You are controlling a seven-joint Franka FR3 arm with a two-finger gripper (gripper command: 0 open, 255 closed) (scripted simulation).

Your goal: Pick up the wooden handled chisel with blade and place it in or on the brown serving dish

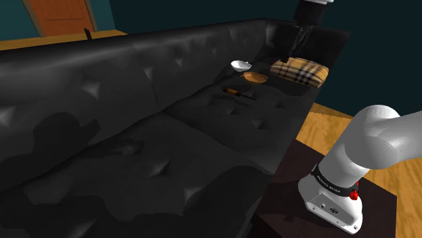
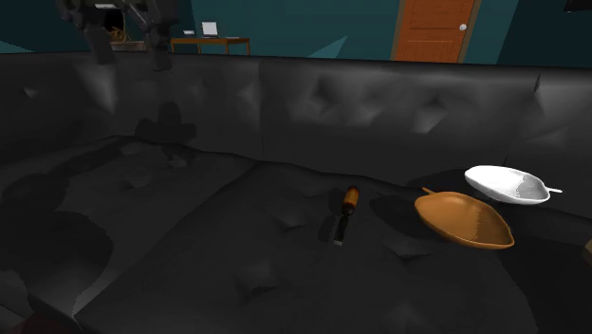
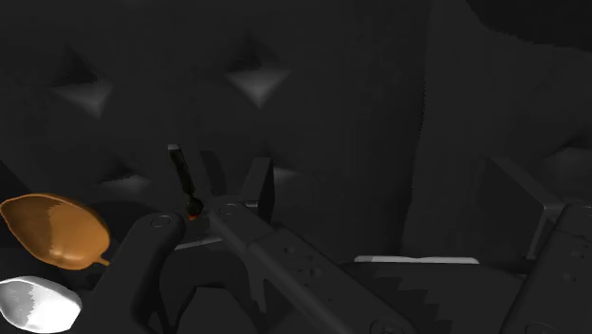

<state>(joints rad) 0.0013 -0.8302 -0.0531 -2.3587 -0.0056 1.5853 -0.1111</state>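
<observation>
Jaws hang spread with nothing between them, the two fingers [image 2: 157,49] standing plainly apart over the seat. From the stand [image 1: 292,203] the white arm [image 1: 379,138] bends up and away, and the black gripper [image 1: 297,47] points down above the middle of the black sofa [image 1: 101,135], well short of a plaid cushion [image 1: 301,69]; the wrist above it is cut off by the shoulder view's top edge. On the seat cushion lies the chisel [image 2: 343,213], flat and well apart from the gripper, near the brown dish [image 2: 465,220] but not touching it. A white dish [image 2: 508,184] sits just behind the brown one. Its orange handle shows clearly, but the dark blade nearly melts into the sofa. In the wrist view most of the handle is hidden behind the gripper's own body, with only the blade and a sliver of orange showing.
</observation>
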